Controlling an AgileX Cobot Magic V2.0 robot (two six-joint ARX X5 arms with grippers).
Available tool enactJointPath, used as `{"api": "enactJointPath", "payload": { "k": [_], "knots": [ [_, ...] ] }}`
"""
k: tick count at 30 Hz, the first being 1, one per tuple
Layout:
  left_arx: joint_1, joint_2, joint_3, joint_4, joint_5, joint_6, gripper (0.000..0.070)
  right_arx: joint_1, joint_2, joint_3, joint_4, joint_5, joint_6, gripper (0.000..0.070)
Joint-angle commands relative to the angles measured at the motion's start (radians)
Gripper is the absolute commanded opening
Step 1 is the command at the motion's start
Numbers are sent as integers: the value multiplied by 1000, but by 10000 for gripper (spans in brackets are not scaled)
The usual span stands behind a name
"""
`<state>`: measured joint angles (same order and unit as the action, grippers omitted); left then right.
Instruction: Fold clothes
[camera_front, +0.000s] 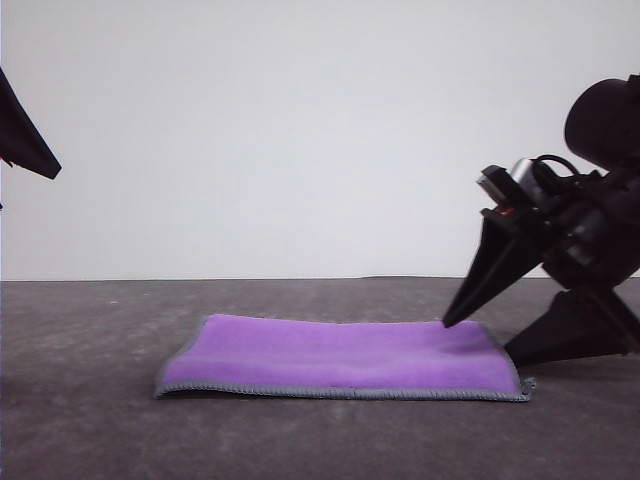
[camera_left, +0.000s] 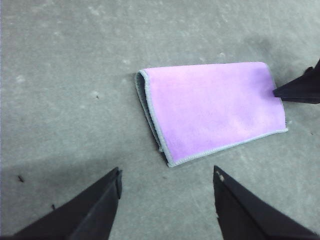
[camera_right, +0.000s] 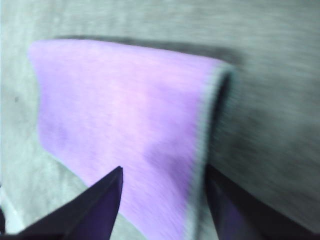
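The clothes are one cloth (camera_front: 340, 355), folded in two with its bright purple side up and light grey stitching along the edges, lying flat on the grey table. In the left wrist view the cloth (camera_left: 215, 107) shows its fold toward my left gripper (camera_left: 167, 172), which hangs open well above and short of it. My right gripper (camera_front: 478, 342) is open at the cloth's right end, one tip over the purple surface and the other just off the edge. In the right wrist view the cloth (camera_right: 125, 125) edge runs between the open right gripper (camera_right: 164, 172) fingers.
The grey table (camera_front: 90, 420) stretches around the cloth on all sides. A plain white wall (camera_front: 300, 130) rises behind its far edge. A black part of my left arm (camera_front: 25, 140) pokes in high at the left.
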<state>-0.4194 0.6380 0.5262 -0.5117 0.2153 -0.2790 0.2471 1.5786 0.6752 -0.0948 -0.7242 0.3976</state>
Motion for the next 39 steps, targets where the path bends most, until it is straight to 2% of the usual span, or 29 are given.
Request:
{"api": "enactJointPath", "payload": {
  "k": [1,5,7,8,10,18,23,31,39],
  "knots": [
    [-3,2,9,11,2,-3,347,23,52,-2,2,10,21,338],
    [-3,2,9,11,2,-3,347,52,92,-1,41,10,46,328],
    [-3,2,9,11,2,-3,347,57,97,-1,44,19,48,223],
    [-3,2,9,11,2,-3,347,57,97,-1,43,21,48,136],
    [-3,2,9,11,2,-3,347,55,92,0,43,21,48,9],
    [-3,2,9,11,2,-3,347,-8,47,32,-5,9,46,0],
    [-3,2,9,12,2,-3,347,-3,27,76,-14,-67,42,0],
    [-3,2,9,11,2,-3,347,120,29,157,12,-47,57,0],
    [-3,2,9,11,2,-3,347,265,65,208,164,18,173,0]
  ]
}}
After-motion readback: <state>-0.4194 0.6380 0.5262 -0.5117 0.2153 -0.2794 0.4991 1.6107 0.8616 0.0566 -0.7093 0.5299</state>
